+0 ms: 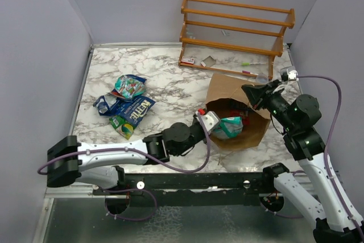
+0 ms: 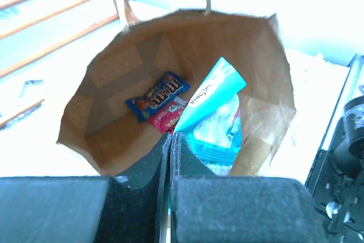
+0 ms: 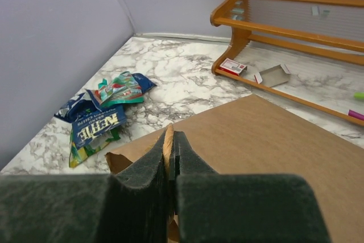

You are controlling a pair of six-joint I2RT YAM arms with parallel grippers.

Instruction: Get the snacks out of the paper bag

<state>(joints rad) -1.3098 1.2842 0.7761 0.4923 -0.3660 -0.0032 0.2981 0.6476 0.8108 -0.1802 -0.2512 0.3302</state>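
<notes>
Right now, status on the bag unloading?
Left end effector shut on teal packet. Right end effector shut on paper bag handle. Blue packet, red packet inside.

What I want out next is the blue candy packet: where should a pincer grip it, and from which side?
Likely the short end away from the teal packet, coming in through the open mouth of the paper bag: the blue candy packet lies flat on the inner wall, so only an edge can be pinched, and that end is clear.

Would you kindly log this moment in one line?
left pincer: shut on light-blue packet | right pincer: shut on paper bag handle | inside: blue packet, red packet | out: packet pile
</notes>
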